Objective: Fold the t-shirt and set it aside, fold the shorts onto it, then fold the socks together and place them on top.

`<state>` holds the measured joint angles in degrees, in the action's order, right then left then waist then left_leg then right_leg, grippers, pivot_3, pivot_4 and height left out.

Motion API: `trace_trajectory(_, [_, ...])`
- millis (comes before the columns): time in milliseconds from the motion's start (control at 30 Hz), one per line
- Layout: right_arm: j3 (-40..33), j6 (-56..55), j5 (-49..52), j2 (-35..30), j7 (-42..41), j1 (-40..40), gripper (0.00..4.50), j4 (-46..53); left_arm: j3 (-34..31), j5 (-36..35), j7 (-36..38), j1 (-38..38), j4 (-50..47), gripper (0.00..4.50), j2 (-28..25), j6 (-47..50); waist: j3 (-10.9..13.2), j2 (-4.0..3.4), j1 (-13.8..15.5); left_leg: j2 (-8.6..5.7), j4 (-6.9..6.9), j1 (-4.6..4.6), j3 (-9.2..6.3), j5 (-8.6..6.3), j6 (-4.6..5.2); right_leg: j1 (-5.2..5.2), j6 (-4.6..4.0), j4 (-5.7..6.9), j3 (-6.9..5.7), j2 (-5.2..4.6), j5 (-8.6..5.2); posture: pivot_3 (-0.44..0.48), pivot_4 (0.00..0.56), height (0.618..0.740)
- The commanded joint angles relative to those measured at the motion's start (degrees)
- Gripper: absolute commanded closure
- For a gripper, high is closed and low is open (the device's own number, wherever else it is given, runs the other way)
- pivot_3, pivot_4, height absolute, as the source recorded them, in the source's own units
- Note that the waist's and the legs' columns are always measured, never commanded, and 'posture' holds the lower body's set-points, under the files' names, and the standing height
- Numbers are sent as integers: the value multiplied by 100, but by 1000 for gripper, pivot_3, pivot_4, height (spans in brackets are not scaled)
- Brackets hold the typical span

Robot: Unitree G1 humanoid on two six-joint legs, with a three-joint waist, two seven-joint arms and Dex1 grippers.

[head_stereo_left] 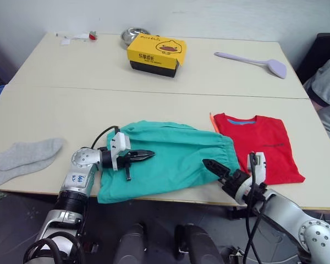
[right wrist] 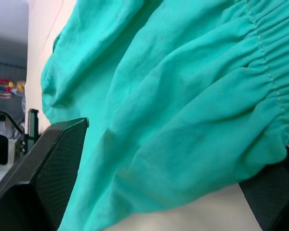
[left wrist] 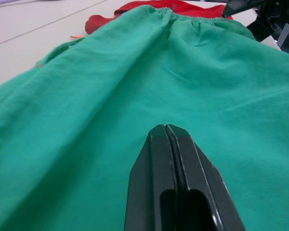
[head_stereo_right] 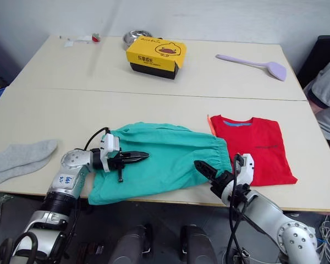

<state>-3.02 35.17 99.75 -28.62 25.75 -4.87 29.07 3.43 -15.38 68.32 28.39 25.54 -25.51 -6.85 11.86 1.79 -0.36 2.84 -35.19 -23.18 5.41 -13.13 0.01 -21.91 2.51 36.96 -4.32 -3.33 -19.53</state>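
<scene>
The teal-green cloth shorts lie spread across the near edge of the pale wooden table, gathered waistband turned toward three o'clock, where it just meets the bright red short-sleeved t-shirt. That shirt is already a flat folded rectangle at the shorts' three o'clock, collar away from the robot — set aside, I'd say, so the shorts can go onto it next. A sliver of neon-orange drawstring shows between the two. The pair of light grey soft socks waits well apart at nine o'clock, near the table's near edge, not yet folded. The left gripper reaches in from nine o'clock, forearm low and level, its two black fingers pressed tight together with nothing between them, tips hovering over the leg end of the shorts. The right gripper comes up from five o'clock at the table's edge, its jaws spread wide around the waistband corner but not yet closed on it — probably lining up a pinch for the fold. Farther off, at twelve o'clock, sit a yellow cardboard box with a duck picture, a small steel bowl behind it, and a lilac plastic spatula toward two o'clock.
</scene>
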Motion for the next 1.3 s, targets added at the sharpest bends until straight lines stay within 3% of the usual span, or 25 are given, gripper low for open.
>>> trace_trajectory(33, [124,-130,-679,342,123,139,623,-347,34,14,111,62,62,4500,40,-177,-2,2,-11,2,0,0,1,4,-1,-2,-4,0,0,0,5,0,150,740])
trace_trajectory(200, [-20,-189,-1411,641,-67,185,2516,-328,-24,16,94,6,141,4500,33,-211,-2,1,13,1,1,-2,3,18,2,-6,-7,1,4,-3,14,0,150,740])
trace_trajectory(367, [6,-143,-2333,497,-722,180,4405,22,-206,-64,-147,-167,-26,4500,-43,-95,-2,1,11,-4,4,-15,10,19,8,-22,-3,1,10,-10,17,0,150,740])
trace_trajectory(467, [129,-352,-3587,314,-1042,299,4457,211,-511,-359,-587,-322,-435,4500,-44,537,-2,1,10,-4,6,-32,18,19,8,-47,-2,10,14,-10,17,0,150,740])
trace_trajectory(567, [451,-664,-4904,50,-1594,454,4457,407,-447,-174,-774,-391,-867,4500,-215,821,-2,1,12,-5,4,-49,21,24,4,-71,-1,24,17,-9,16,0,150,740])
trace_trajectory(867, [1691,-1226,-8122,-654,-2662,1257,4457,686,-259,56,-1900,-315,-1227,4500,199,1849,-2,1,21,-11,2,-44,29,30,2,-73,2,36,24,-12,17,0,150,740])
trace_trajectory(1033, [2352,-1411,-8856,-662,-3641,1930,4457,671,-162,126,-2033,-282,-1252,4500,190,2153,-2,1,-5,-7,3,-37,34,32,-5,-76,2,44,25,-7,16,0,150,740])
trace_trajectory(1300, [2723,-1354,-8482,99,-5287,2829,4457,-137,-265,116,-2112,-440,-1445,4500,-5,2516,-2,2,-24,-7,2,-14,42,34,-6,-59,-3,50,32,-10,19,0,150,740])
